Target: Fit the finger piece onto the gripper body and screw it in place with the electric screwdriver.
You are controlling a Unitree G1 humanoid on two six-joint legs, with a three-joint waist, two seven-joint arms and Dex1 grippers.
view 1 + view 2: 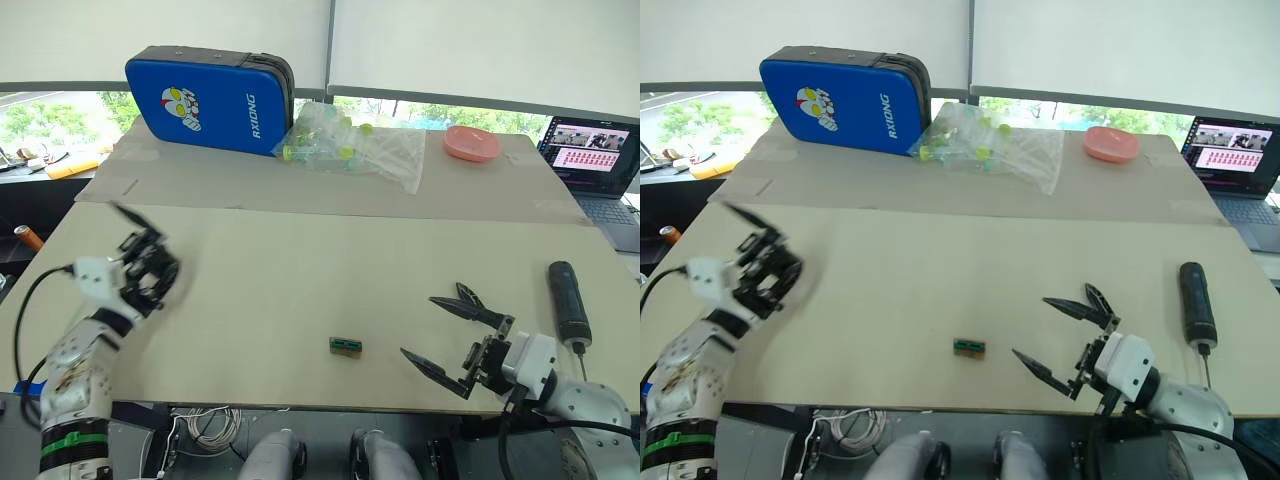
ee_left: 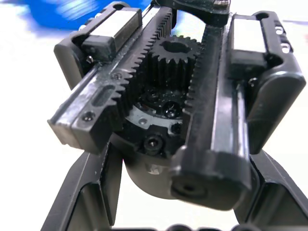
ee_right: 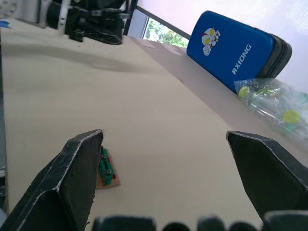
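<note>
Head view: your right gripper point(image 1: 447, 332) is spread and empty; electric screwdriver point(image 1: 567, 291) lies just outboard, long axis roughly perpendicular to the fingers, nearest this arm. Left wrist view: your left gripper point(image 2: 159, 202) pinches the gripper body point(image 2: 168, 101).

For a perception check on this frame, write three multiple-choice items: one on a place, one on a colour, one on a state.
1. Where does the electric screwdriver lie?
A. Beside the right gripper
B. On the blue case
C. In the left gripper

2. What colour is the dish at the far side?
A. Green
B. Pink
C. White

3. How is the right gripper?
A. Shut on the small green block
B. Shut, empty
C. Open, empty

Answers: 1 A, it rests on the table off that gripper's outer side. 2 B, its rim is pink. 3 C, its fingers are spread with nothing between.
</note>
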